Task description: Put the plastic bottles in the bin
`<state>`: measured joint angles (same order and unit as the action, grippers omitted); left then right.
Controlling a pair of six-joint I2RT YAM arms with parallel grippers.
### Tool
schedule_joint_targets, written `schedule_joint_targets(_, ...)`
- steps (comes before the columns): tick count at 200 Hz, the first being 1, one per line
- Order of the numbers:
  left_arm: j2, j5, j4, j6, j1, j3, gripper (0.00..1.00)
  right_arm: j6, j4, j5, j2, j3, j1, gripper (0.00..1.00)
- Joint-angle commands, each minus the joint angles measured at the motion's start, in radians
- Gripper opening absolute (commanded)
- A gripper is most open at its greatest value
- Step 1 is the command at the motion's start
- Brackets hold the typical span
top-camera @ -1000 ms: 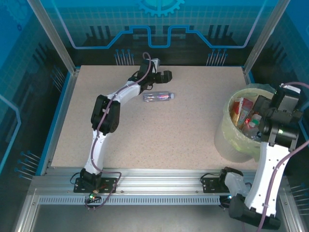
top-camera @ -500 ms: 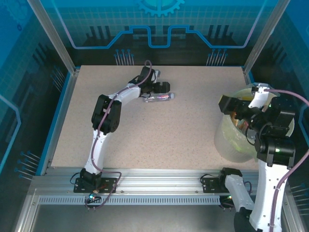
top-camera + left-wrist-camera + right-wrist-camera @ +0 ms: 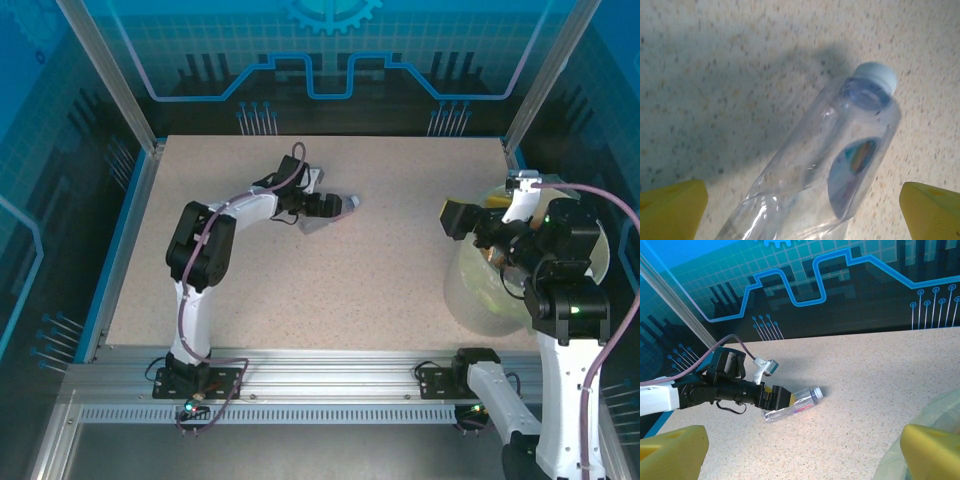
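One clear plastic bottle (image 3: 338, 207) with a pale cap lies on its side on the far middle of the table. My left gripper (image 3: 318, 207) is open and straddles its lower body. In the left wrist view the bottle (image 3: 840, 160) runs between the yellow fingertips (image 3: 675, 207), with a gap on each side. The right wrist view sees the same bottle (image 3: 800, 402) from afar. My right gripper (image 3: 455, 218) is open and empty, just left of the bin (image 3: 478, 295). The pale yellow-green bin stands at the right edge, its contents mostly hidden by the right arm.
The bin's translucent bag edge (image 3: 945, 410) shows at the lower right of the right wrist view. Blue panel walls (image 3: 320, 60) close the table at the back and sides. Bare speckled tabletop (image 3: 380, 280) lies between the bottle and the bin.
My left gripper moved down and toward the near edge onto the bottle, which tilted slightly. My right arm swung out of the bin, and its gripper now sits past the bin's left rim.
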<state>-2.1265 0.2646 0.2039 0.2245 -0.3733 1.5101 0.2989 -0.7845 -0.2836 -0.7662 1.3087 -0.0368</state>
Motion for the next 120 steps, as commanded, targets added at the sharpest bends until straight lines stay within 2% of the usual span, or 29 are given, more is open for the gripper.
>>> schedule_joint_targets(1,0.074,-0.023,0.026,-0.073,-0.014,-0.07,0.99,0.001,0.022,0.024,-0.008,-0.003,0.021,1.0)
schedule_joint_targets(39,0.099,-0.211,0.115,-0.16,-0.091,-0.113,0.94,0.002,0.024,0.061,-0.019,-0.005,0.035,1.0)
schedule_joint_targets(88,0.042,-0.278,0.186,-0.229,-0.176,-0.059,0.85,0.002,0.021,0.079,-0.018,-0.007,0.038,1.0)
schedule_joint_targets(120,0.016,-0.385,0.198,-0.215,-0.218,-0.031,0.75,-0.001,0.011,0.095,-0.009,-0.008,0.04,1.0)
